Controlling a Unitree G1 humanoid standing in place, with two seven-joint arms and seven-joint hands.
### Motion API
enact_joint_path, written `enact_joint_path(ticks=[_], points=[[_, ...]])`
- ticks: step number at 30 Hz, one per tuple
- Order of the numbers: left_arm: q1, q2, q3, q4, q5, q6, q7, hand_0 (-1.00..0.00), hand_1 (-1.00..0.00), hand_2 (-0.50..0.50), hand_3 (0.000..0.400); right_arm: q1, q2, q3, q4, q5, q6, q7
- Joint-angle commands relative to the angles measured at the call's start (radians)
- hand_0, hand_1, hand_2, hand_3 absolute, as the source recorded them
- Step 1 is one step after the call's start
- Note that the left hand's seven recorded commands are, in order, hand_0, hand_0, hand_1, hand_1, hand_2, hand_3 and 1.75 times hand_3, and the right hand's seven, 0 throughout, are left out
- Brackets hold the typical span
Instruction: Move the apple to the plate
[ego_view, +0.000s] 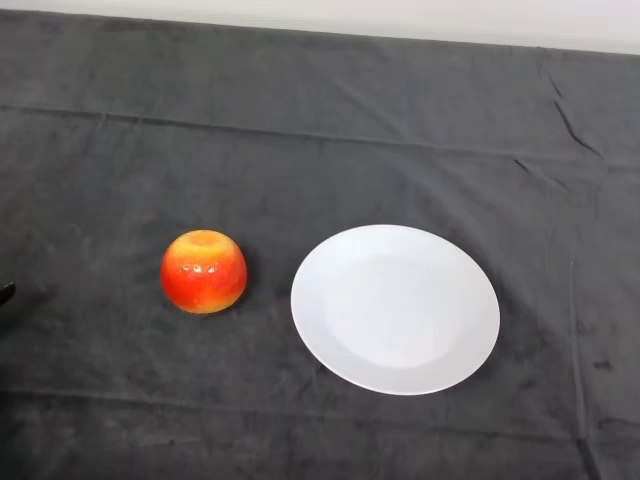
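A red and yellow apple (203, 271) stands upright on the dark cloth, left of centre. A white round plate (395, 308) lies flat to its right with nothing on it, a short gap between the two. Only a small black tip of my left hand (5, 292) shows at the view's left edge, well to the left of the apple and apart from it. The rest of the hand and arm are out of view.
The dark cloth (330, 130) covers the whole table and has creases along the back and right side. A pale strip of wall or floor (400, 15) runs behind the table's far edge.
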Motion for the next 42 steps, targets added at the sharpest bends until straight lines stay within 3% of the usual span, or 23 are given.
enact_joint_path(ticks=[1,26,42], points=[[-0.033,-0.020,0.021,0.034,0.022,0.004,-0.004,0.00,0.00,0.00,0.000,0.112,0.151,-0.0144,0.080,0.0096,0.063,-0.0166],[-0.064,0.005,0.040,0.033,0.036,-0.017,-0.015,0.00,0.00,0.00,0.000,0.111,0.151,-0.0123,0.080,0.0119,0.063,-0.0163],[-0.128,-0.028,-0.013,0.034,0.114,-0.084,0.019,0.00,0.00,0.00,0.000,0.111,0.151,-0.0117,0.080,0.0128,0.063,-0.0160]])
